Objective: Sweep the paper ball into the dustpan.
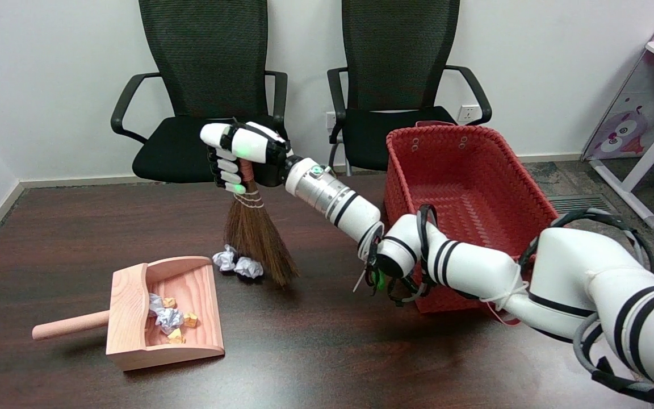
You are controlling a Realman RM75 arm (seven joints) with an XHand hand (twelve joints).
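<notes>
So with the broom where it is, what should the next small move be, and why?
Probably a short stroke toward the dustpan. The right hand grips the broom with its bristles right beside two white paper balls, which lie just outside the pan's open mouth. Pushing them lower left should carry them in.

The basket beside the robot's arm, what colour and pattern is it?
The basket is red with a woven, braided texture, seen in the head view.

White arm [474, 267], black bands, cables; black-white robot hand [239, 156].
</notes>
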